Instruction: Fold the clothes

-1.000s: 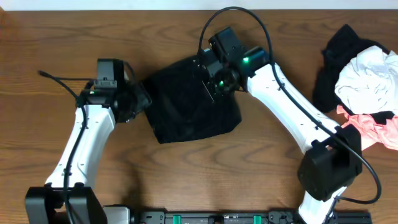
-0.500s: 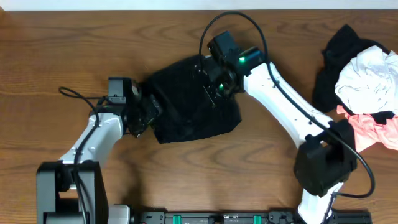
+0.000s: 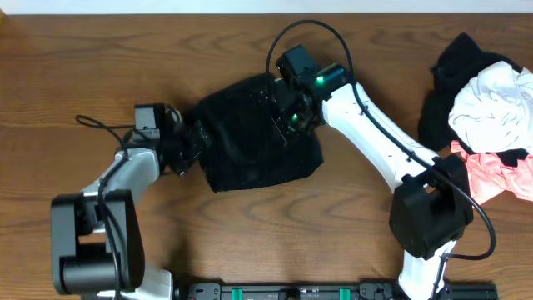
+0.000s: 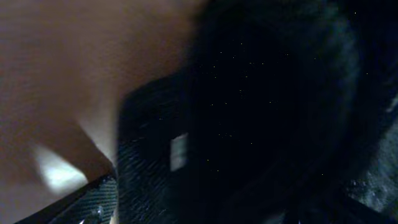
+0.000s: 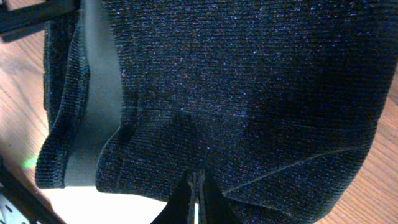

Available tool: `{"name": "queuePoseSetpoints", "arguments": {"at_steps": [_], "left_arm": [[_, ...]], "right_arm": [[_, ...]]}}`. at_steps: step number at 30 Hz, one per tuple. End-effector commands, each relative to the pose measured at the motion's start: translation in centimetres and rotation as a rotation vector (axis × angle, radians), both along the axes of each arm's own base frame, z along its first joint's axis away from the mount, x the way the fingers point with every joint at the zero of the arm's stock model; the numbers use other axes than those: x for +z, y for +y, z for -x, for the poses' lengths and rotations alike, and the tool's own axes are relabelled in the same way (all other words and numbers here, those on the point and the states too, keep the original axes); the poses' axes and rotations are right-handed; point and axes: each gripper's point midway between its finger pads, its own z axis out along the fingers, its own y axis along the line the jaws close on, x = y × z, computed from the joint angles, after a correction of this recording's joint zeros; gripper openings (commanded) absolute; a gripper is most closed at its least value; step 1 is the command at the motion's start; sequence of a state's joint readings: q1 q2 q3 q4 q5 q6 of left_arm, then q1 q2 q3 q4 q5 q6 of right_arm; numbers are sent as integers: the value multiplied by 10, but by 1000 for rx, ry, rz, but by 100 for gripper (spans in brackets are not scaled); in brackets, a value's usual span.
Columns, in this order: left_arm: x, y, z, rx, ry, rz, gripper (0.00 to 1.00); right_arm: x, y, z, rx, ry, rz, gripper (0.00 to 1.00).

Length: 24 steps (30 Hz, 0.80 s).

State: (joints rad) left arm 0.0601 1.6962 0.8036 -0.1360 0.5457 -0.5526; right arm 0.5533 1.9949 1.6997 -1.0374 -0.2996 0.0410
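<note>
Right pincer [image 5: 196, 183] pinches one garment [image 3: 250, 158], left pincer [image 3: 196, 142] at edge; one pile [image 3: 487, 92] apart.

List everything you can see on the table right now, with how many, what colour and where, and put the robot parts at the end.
black garment: one, black, middle of the table, partly folded
black cloth: one, black, in the heap at the right edge
white cloth: one, white, on top of that heap
pink cloth: one, pink, front of that heap
table: one, brown wood, under everything
left gripper: one, black, at the black garment's left edge; jaw state unclear
right gripper: one, black, over the black garment's right part, apparently pinching it
arms: two, white, left arm and right arm
</note>
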Motion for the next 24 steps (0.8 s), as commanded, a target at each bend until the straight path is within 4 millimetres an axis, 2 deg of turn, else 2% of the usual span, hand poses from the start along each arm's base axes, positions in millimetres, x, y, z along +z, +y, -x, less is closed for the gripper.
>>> {"name": "queuePoseSetpoints", "arguments": {"at_steps": [1, 7, 9, 14, 17, 21, 24], "left_arm": [[-29, -20, 20, -81, 74, 106, 93], [-17, -31, 11, -118, 12, 177, 93], [-15, -35, 12, -128, 13, 201, 93], [-16, -32, 20, -116, 50, 207, 93], [-15, -21, 22, -101, 56, 200, 93], [-10, 9, 25, -40, 53, 189, 93], [-2, 14, 23, -35, 23, 236, 93]], "right_arm": [[-8, 5, 5, 11, 28, 4, 3], [-36, 5, 7, 12, 81, 36, 2], [-50, 5, 8, -5, 115, 54, 1], [-71, 5, 10, -12, 154, 78, 1], [-74, 4, 8, -16, 152, 84, 1], [-77, -3, 4, -62, 137, 130, 1], [-77, -2, 4, -58, 135, 129, 1]]}}
